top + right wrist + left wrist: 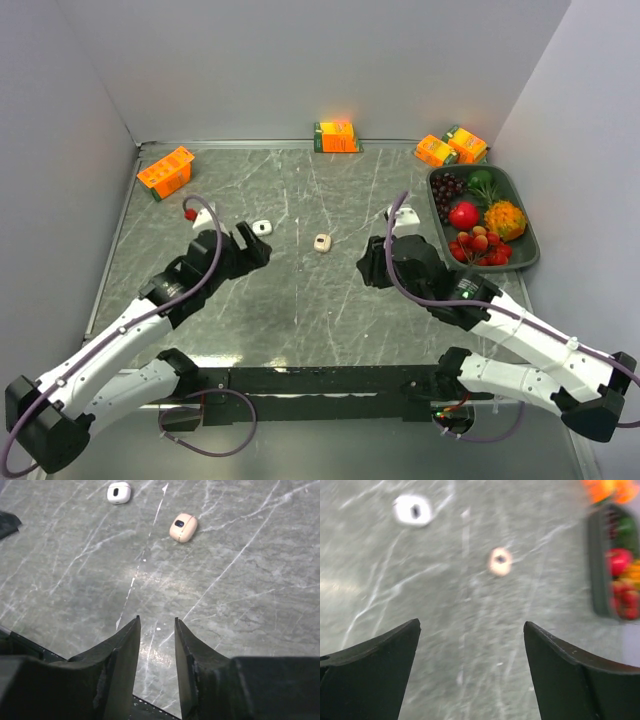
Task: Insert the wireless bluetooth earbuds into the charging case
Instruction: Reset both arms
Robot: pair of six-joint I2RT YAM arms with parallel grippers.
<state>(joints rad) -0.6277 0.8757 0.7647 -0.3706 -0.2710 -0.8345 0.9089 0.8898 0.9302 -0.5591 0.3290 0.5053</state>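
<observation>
Grey marbled table [300, 330], white walls behind. On inspection the left gripper [471, 625] stands wide with nothing between its jaws. The right gripper [157, 621] shows a narrow gap, likewise bare. Just ahead of the left gripper, the nearer arm, lies the white case [262, 228]. Between both arms, apart from each, lies the beige case [322, 243]. In the right wrist view its long axis runs slantwise, dark opening at the far-left end. No loose earbuds can be made out.
</observation>
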